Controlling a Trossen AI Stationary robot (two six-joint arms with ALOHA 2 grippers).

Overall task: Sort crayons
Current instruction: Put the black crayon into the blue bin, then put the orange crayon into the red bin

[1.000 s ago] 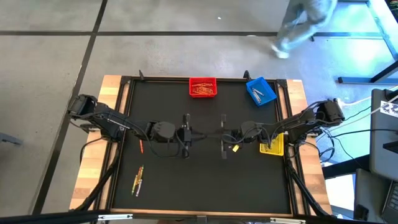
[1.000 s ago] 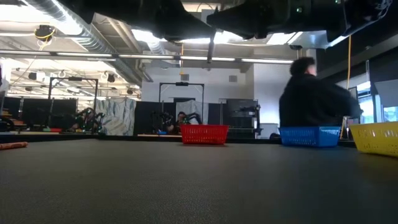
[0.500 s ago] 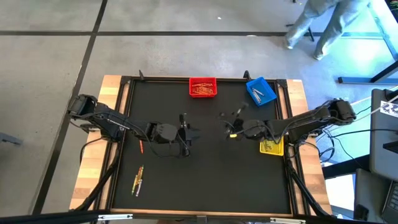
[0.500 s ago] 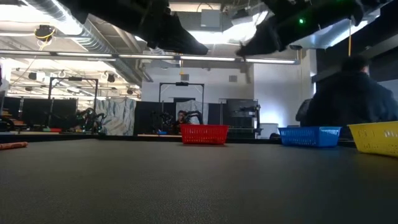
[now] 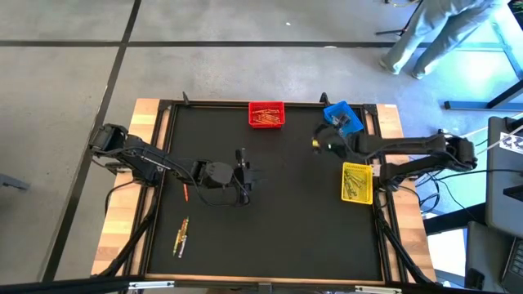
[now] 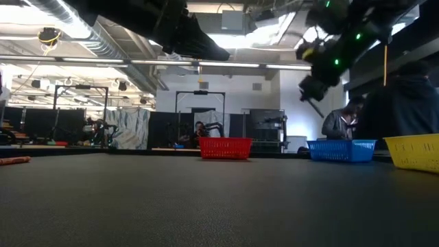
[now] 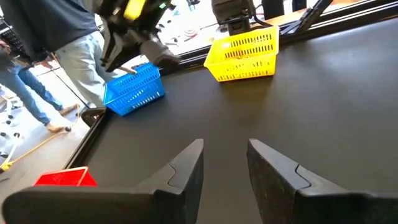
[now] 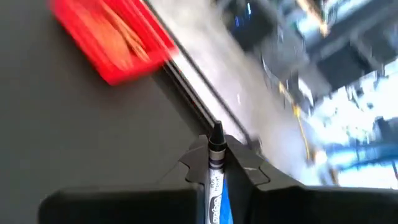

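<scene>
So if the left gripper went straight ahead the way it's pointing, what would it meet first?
Bare mat first, it seems. Beyond the open left gripper, the yellow bin sits roughly in line at the table's far side, though depth is unclear.

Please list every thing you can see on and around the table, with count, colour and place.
Red bin: one, red, far edge, holds crayons.
Blue bin: one, blue, far right corner.
Yellow bin: one, yellow, right edge, holds crayons.
Loose crayons: a few, orange and yellow, near left side of the mat.
Person: one, on the floor beyond the table.
Left gripper: open, empty, mid-table.
Right gripper: shut on a blue crayon, beside the blue bin.
</scene>
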